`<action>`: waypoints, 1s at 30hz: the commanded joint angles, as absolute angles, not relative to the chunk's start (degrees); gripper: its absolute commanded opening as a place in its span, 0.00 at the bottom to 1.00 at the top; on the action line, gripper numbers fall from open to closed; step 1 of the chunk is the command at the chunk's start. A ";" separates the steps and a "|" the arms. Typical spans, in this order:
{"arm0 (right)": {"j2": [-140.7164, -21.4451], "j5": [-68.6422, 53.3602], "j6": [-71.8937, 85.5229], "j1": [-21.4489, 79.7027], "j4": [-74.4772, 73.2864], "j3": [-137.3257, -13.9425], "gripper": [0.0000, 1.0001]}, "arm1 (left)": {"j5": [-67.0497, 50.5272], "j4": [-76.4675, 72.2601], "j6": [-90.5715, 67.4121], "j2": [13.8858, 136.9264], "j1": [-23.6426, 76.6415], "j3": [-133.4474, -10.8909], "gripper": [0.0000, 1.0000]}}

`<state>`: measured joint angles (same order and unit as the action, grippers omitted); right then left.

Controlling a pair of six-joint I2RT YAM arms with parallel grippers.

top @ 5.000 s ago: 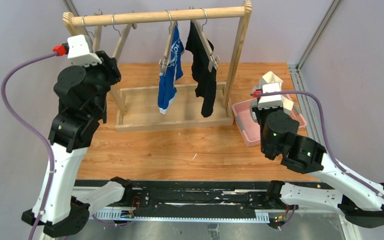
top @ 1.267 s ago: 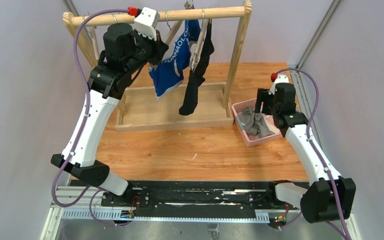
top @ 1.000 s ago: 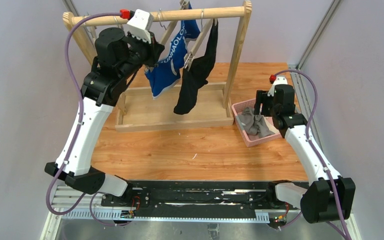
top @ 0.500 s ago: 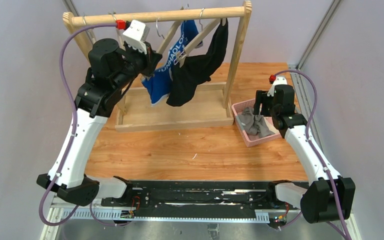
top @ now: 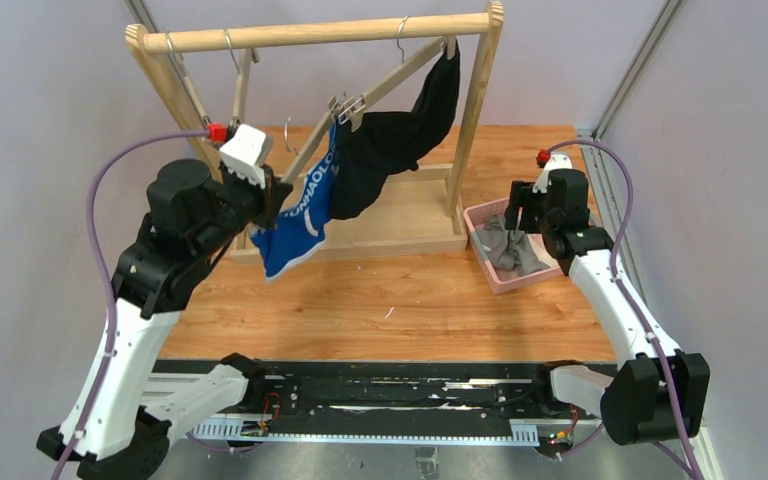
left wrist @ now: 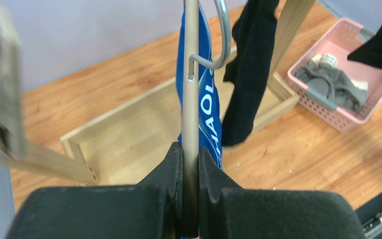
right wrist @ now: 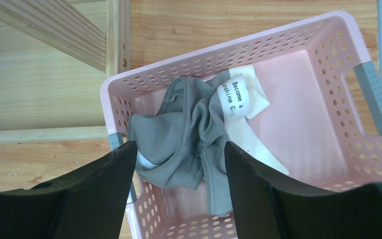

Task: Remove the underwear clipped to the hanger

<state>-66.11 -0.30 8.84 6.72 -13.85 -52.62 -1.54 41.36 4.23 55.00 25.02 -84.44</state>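
My left gripper is shut on the bar of a wooden hanger, held off the rail in front of the rack. Clipped to that hanger, the blue underwear hangs below it. The black underwear stays clipped to a tilted hanger hooked on the rail and is stretched out to the left. The grey underwear lies in the pink basket. My right gripper hovers open just above it, holding nothing.
The rack's wooden base tray sits on the wooden table. Two empty hangers hang at the rail's left end. A white printed band lies in the basket with the grey underwear. A wall stands close on the right.
My left arm has pulled the hanger with the blue underwear off the rail, down and to the front left. The black underwear was dragged left and lifted. My right gripper's jaws opened wide.
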 commanded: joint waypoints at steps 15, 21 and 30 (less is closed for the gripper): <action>-62.50 -26.87 11.37 6.54 -9.48 -52.14 0.68 | -13.94 58.62 6.94 42.66 25.40 -71.53 0.00; -62.24 -41.95 14.02 6.57 -3.97 -51.81 0.70 | -26.57 59.94 7.53 42.24 25.44 -72.16 0.00; -58.98 -62.83 18.75 6.57 5.66 -50.46 0.73 | -37.26 59.85 10.17 42.72 25.40 -68.59 0.00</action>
